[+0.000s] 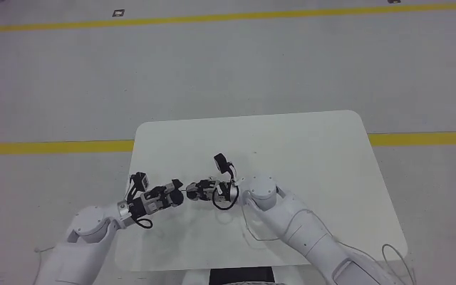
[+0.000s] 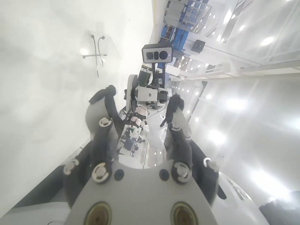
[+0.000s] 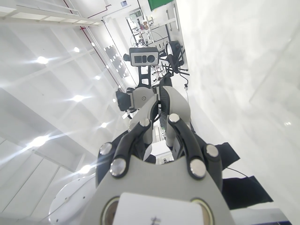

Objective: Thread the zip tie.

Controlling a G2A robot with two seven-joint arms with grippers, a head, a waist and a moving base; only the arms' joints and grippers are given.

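Observation:
Both arms meet above the left part of the white table [image 1: 306, 142]. My left gripper [image 1: 175, 194] is open, its fingers [image 2: 110, 92] spread wide with the right arm's gripper seen between them. My right gripper [image 1: 202, 187] faces it, tip to tip, with its fingers [image 3: 170, 99] drawn together. A thin strand that looks like the zip tie [image 1: 187, 190] bridges the small gap between the two grippers and appears to be held at the right gripper's tips. Its ends are too fine to make out.
A black cable loop [image 1: 221, 203] hangs under the right wrist. Each wrist carries a camera on a black stalk [image 1: 222, 162]. Bare tabletop stretches to the far side and to the right.

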